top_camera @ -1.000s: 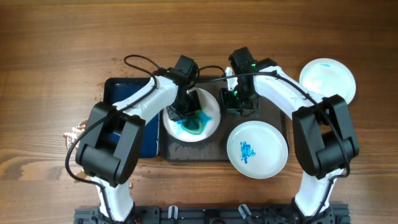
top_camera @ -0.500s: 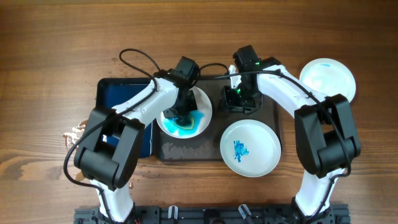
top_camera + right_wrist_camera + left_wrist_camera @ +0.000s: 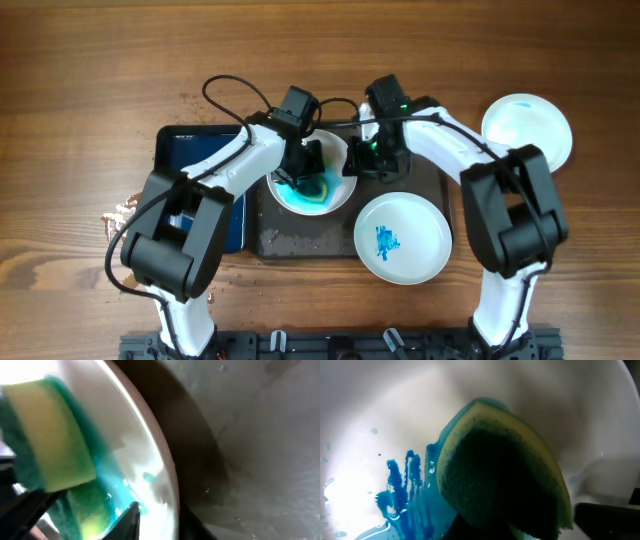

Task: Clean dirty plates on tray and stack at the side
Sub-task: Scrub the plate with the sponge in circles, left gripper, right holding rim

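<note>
Blue paint pools in the wet plate (image 3: pixel 338 190) directly beneath the left gripper (image 3: pixel 303 165), whose fingers are clamped on a yellow-and-green sponge (image 3: pixel 505 475) pressed into the plate's bowl. The right gripper (image 3: pixel 368 157) pinches that plate's rim, one finger inside and one outside, over the grey tray (image 3: pixel 300 243). A second plate (image 3: pixel 420 215), blue-smeared, lies just beside the right gripper on its base side, overhanging the tray's edge. A third plate (image 3: pixel 527 128) rests on the tabletop (image 3: pixel 100 80), well off to the right gripper's outer side.
</note>
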Robot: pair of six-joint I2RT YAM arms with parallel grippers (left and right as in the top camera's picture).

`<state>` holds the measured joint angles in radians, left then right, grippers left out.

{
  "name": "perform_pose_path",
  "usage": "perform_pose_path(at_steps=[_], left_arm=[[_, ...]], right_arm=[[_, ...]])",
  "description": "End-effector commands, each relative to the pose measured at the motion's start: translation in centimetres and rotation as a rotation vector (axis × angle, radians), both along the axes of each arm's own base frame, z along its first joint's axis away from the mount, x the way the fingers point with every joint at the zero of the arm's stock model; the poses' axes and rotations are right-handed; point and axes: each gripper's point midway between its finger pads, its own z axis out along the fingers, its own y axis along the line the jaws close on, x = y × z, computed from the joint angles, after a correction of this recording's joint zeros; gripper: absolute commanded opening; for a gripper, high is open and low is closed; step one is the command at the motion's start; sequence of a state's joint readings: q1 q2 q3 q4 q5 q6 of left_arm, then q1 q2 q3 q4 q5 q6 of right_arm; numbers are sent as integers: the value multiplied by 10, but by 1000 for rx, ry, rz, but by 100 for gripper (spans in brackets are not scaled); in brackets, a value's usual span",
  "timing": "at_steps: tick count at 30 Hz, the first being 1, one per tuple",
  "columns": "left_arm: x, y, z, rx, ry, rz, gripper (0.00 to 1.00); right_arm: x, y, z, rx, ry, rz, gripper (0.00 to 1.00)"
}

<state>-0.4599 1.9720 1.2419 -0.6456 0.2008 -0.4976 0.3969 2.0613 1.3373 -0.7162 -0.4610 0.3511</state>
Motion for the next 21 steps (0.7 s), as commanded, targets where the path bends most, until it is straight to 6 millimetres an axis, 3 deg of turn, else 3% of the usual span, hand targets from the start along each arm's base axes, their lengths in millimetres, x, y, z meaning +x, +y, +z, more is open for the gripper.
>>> perform_pose_path(at_steps=[1,4,7,14,17,21], left_arm=[[-49,-2,-51,13,194,-56,4],[-52,1,-52,25,203,-55,4],[-53,43,-57,255,197,69,4],[-57,94,-50,531,169,185,4],[-56,89,-44,500,165,158,4],[-43,75,-8,400,81,134,4]], right_arm=[[-14,14,-21,5,68,7,5],[-11,9,-24,-27,58,-9,5],[-12,6,-25,-43,60,-6,5],[-14,-1,-28,-90,74,-33,5],[-15,-2,-28,-91,75,-31,5],[-15,-1,-28,-90,75,-32,5]])
